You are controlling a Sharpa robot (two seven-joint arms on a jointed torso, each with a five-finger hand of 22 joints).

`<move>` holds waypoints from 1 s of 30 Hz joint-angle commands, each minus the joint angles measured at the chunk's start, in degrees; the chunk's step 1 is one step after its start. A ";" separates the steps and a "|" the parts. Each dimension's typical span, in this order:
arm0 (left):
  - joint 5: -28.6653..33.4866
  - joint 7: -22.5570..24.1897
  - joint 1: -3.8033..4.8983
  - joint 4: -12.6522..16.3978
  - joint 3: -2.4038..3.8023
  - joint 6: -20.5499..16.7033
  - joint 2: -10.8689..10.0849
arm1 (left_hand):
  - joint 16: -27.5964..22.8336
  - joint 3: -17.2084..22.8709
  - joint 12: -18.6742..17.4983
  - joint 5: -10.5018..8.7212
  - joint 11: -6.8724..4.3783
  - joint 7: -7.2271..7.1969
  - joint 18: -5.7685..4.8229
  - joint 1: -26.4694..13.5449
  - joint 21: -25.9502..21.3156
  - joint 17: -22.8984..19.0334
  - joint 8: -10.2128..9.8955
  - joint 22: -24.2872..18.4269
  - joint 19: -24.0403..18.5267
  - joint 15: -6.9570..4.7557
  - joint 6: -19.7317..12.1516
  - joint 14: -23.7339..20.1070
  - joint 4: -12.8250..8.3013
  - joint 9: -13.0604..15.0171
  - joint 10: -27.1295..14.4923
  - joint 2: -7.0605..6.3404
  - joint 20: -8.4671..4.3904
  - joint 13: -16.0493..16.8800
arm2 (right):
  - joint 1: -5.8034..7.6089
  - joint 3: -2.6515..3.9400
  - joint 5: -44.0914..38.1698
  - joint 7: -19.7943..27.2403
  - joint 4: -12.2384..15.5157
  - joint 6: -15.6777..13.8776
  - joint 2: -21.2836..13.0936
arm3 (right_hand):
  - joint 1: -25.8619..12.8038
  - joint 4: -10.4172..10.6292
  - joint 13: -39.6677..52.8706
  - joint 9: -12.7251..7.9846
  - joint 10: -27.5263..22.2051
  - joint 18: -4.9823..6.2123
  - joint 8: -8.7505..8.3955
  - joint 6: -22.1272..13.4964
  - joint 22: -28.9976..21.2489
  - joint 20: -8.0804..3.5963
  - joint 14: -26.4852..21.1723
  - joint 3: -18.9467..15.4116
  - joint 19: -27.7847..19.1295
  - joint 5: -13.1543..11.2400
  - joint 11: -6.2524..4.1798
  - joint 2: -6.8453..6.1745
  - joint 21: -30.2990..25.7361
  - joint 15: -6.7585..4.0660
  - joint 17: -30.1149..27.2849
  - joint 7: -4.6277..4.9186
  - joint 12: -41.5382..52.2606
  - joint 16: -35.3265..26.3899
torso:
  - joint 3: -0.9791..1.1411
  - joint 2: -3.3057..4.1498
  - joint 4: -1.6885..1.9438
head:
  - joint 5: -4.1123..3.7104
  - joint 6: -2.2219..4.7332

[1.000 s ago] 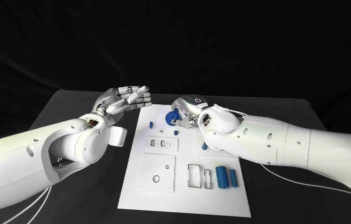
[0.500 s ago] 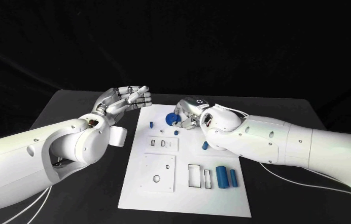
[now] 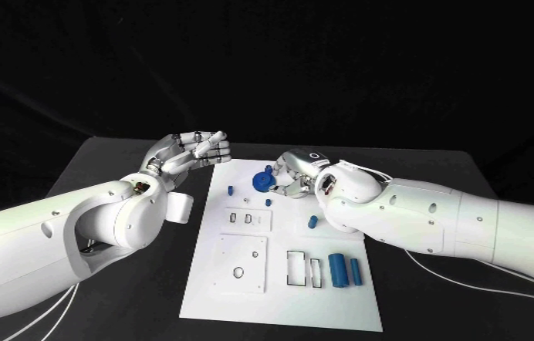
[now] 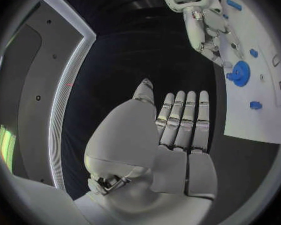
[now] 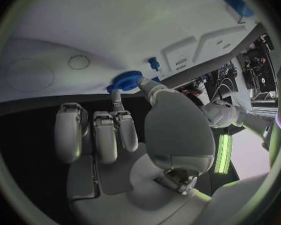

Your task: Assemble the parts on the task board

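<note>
A black table (image 3: 123, 163) lies beneath, against a dark backdrop (image 3: 267, 48).

On the black worktop (image 3: 123, 156) lies the white rectangular task board (image 3: 284, 306). The right silver hand (image 3: 292, 176) sits at its far end, fingers touching a round blue gear-like part (image 3: 262, 180). The left silver hand (image 3: 191, 150) hovers beside the board's far left corner, fingers held out nearly straight, holding nothing. Two blue cylindrical parts (image 3: 344, 270) lie side by side near the board's right edge.
</note>
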 commanded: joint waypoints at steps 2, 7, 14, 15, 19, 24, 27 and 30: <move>-0.21 0.36 0.07 -0.13 0.05 0.97 0.01 | -0.28 -0.23 -0.38 -0.30 0.43 1.43 0.71 -0.09 -0.34 -0.07 -0.22 -0.06 0.38 0.06 -0.44 -0.53 0.01 -0.06 -0.06 0.53 0.05 0.02 | 0.74 0.28 3.82 2.90 3.22 -5.64 -3.43 | 1.90 -0.23 9.48 0.01 1.80 -0.91 0.17 0.25 2.40 -0.10 5.97 0.74 0.11 0.44 -0.35 -0.27 -0.16 -0.43 15.10 -0.08 -0.08 0.23 | 0.10 -0.22 -0.36 | 0.00 0.22; -0.19 0.40 0.06 -0.50 0.03 1.00 -0.04 | -0.30 -0.26 -0.40 -0.30 0.43 1.43 0.71 -0.08 -0.36 -0.07 -0.23 -0.07 0.38 0.06 -0.44 -0.54 0.00 -0.06 -0.07 0.53 0.05 0.02 | 2.64 0.42 16.36 9.08 7.21 -3.78 -10.27 | 5.58 -2.03 6.98 -0.32 -0.20 -0.17 -0.25 -0.59 -0.30 -0.03 5.77 1.97 -1.74 -1.24 -0.11 -0.88 -2.80 -0.29 14.20 0.25 -2.44 0.01 | 0.32 -0.57 -1.01 | 0.04 0.39; -0.16 0.50 0.04 -1.01 -0.02 1.20 0.37 | -0.31 -0.28 -0.41 -0.30 0.43 1.43 0.71 -0.08 -0.37 -0.07 -0.23 -0.08 0.38 0.07 -0.44 -0.54 -0.01 -0.06 -0.06 0.52 0.05 0.02 | 3.83 0.33 23.67 15.90 8.84 -0.39 -18.80 | 8.72 -4.77 5.99 -0.96 -1.15 -0.11 -0.85 -1.60 -0.57 0.28 5.84 2.00 -2.08 -0.48 0.28 -2.21 -3.39 0.06 14.52 0.71 -3.40 0.08 | 0.78 -1.06 -1.86 | -0.40 0.31; -0.16 0.49 0.03 -1.07 -0.04 1.25 0.45 | -0.31 -0.28 -0.41 -0.30 0.43 1.43 0.71 -0.08 -0.37 -0.07 -0.23 -0.08 0.38 0.07 -0.44 -0.54 -0.01 -0.06 -0.06 0.52 0.05 0.02 | 3.81 0.27 23.01 16.37 8.76 -0.23 -19.78 | 8.61 -4.77 6.00 -0.99 -1.14 -0.12 -0.85 -1.59 -0.51 0.29 5.82 1.80 -2.06 -0.39 0.30 -2.32 -3.36 0.08 14.46 0.72 -3.39 0.07 | 0.84 -1.11 -1.92 | -0.55 0.26; -0.15 0.49 0.01 -1.31 -0.11 1.37 0.68 | -0.31 -0.28 -0.41 -0.30 0.43 1.43 0.71 -0.08 -0.37 -0.07 -0.23 -0.08 0.38 0.07 -0.44 -0.54 -0.01 -0.06 -0.06 0.52 0.05 0.02 | 3.19 0.00 21.90 18.32 7.90 0.62 -22.49 | 8.67 -4.92 6.08 -1.16 -1.05 -0.14 -0.78 -1.42 -0.35 0.28 5.86 0.96 -1.98 -0.02 0.04 -2.60 -3.29 -0.04 14.61 0.36 -3.29 0.10 | 1.12 -1.20 -2.05 | -0.86 0.14; -0.15 0.52 -0.06 -1.67 -0.19 1.46 0.85 | -0.33 -0.32 -0.42 -0.31 0.43 1.42 0.70 -0.04 -0.39 -0.07 -0.22 -0.10 0.39 0.07 -0.43 -0.55 -0.05 -0.06 -0.04 0.49 0.05 0.03 | 1.83 -0.15 21.40 19.69 6.42 1.24 -23.56 | 8.99 -5.12 6.08 -1.27 -1.04 -0.13 -0.81 -1.45 -0.30 0.21 5.89 0.74 -1.96 0.23 -0.11 -2.57 -3.29 -0.17 14.74 0.22 -3.29 0.14 | 1.54 -1.17 -2.14 | -0.70 -0.08; -0.15 0.50 -0.08 -1.84 -0.24 1.52 0.92 | -0.33 -0.32 -0.42 -0.31 0.43 1.42 0.70 -0.04 -0.39 -0.07 -0.22 -0.10 0.39 0.07 -0.43 -0.55 -0.05 -0.06 -0.04 0.49 0.05 0.03 | 1.25 -0.19 21.35 19.88 5.41 1.45 -23.49 | 9.18 -5.23 6.07 -1.39 -1.05 -0.14 -0.90 -1.61 -0.24 0.15 5.91 0.58 -1.93 0.43 -0.13 -2.56 -3.26 -0.23 14.82 0.22 -3.29 0.16 | 1.72 -1.11 -2.11 | -0.74 -0.09; -0.15 0.50 -0.10 -1.95 -0.27 1.56 1.00 | -0.33 -0.32 -0.42 -0.31 0.43 1.42 0.70 -0.04 -0.39 -0.07 -0.22 -0.10 0.39 0.07 -0.43 -0.55 -0.05 -0.06 -0.04 0.49 0.05 0.03 | 0.86 -0.21 21.48 19.89 4.42 1.57 -23.13 | 9.27 -5.29 6.03 -1.49 -1.08 -0.15 -1.00 -1.78 -0.22 0.12 5.93 0.41 -1.91 0.60 -0.08 -2.53 -3.26 -0.23 14.92 0.31 -3.32 0.19 | 1.82 -1.05 -2.01 | -0.77 -0.08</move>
